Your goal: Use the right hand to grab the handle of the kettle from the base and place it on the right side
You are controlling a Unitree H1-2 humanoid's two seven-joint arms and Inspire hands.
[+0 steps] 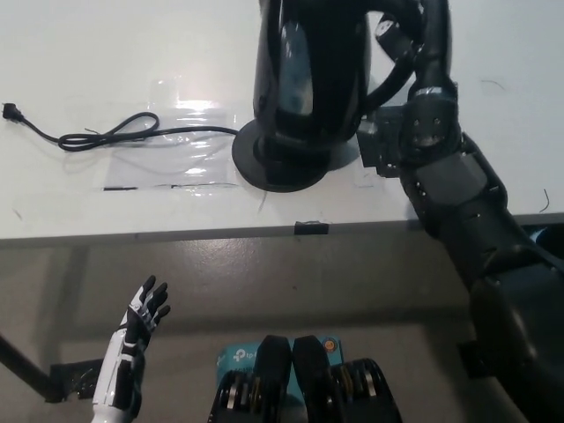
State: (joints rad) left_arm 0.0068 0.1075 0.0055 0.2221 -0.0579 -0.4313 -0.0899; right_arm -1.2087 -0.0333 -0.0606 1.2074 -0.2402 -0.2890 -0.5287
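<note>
So right hand [414,40] wrapped on kettle [308,79] handle, kettle lifted off base [286,163]. Left: set down on table [88,53], right side. Left hand [141,322] spread, idle near-left.

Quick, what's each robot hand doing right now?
Left hand: open, holding nothing, low beside the table.
Right hand: shut on the kettle handle.
</note>
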